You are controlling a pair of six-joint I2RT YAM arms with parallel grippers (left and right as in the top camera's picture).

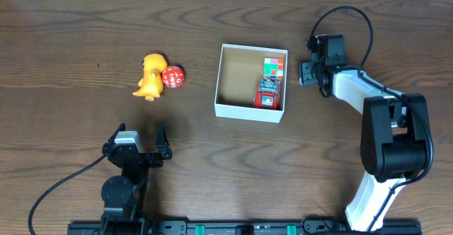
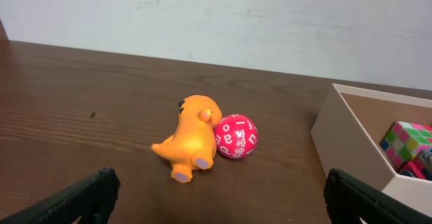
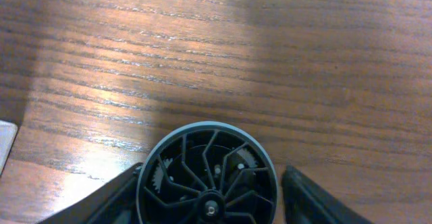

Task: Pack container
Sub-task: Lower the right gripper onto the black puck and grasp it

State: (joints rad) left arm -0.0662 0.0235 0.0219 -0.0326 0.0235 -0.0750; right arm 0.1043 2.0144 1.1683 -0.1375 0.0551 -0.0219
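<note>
The container [image 1: 221,79] is a shallow white cardboard box with a brown floor at the table's middle; its near wall shows in the left wrist view [image 2: 347,140]. Inside it lie a colourful puzzle cube [image 1: 274,67] and a red toy [image 1: 267,93]. An orange dinosaur figure [image 1: 150,76] and a red numbered ball [image 1: 173,77] lie left of the box, touching each other. My left gripper [image 1: 136,148] is open and empty, near the front edge. My right gripper [image 1: 306,72] is just right of the box, shut on a round black spoked wheel [image 3: 209,177] with a grey rim.
Dark wooden table. The box's corner [image 3: 5,143] shows at the left edge of the right wrist view. The right arm's base [image 1: 386,157] stands at the front right, and a black cable [image 1: 64,185] runs from the left arm.
</note>
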